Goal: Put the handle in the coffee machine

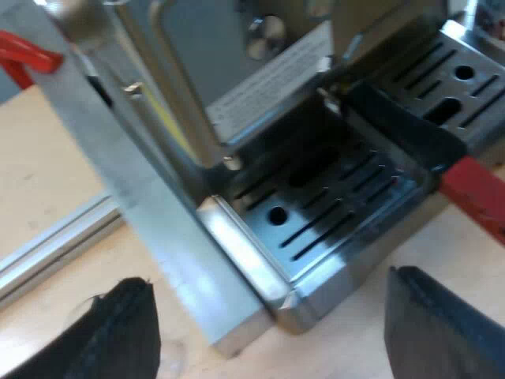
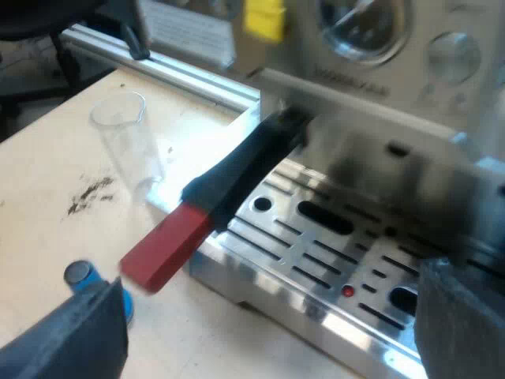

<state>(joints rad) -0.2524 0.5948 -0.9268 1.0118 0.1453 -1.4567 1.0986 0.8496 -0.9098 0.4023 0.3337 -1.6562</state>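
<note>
The holder's dark handle point(image 2: 245, 162) sticks out from under the espresso machine's front panel point(image 2: 371, 87), above the slotted drip tray point(image 2: 331, 253). Its red end point(image 2: 166, 245) hangs past the tray's corner over the wooden table. My right gripper point(image 2: 268, 347) is open, a short way off from the red end, with nothing between its fingers. In the left wrist view the same handle point(image 1: 402, 126) and its red end point(image 1: 473, 193) cross the drip tray point(image 1: 316, 213). My left gripper point(image 1: 276, 347) is open and empty in front of the tray's corner.
A clear measuring glass point(image 2: 122, 134) stands on the table beside the machine. A blue tamper point(image 2: 91, 280) lies close to one right finger. An aluminium rail point(image 1: 47, 249) runs along the table by the machine's side. Another red part point(image 1: 24, 55) shows past the machine's edge.
</note>
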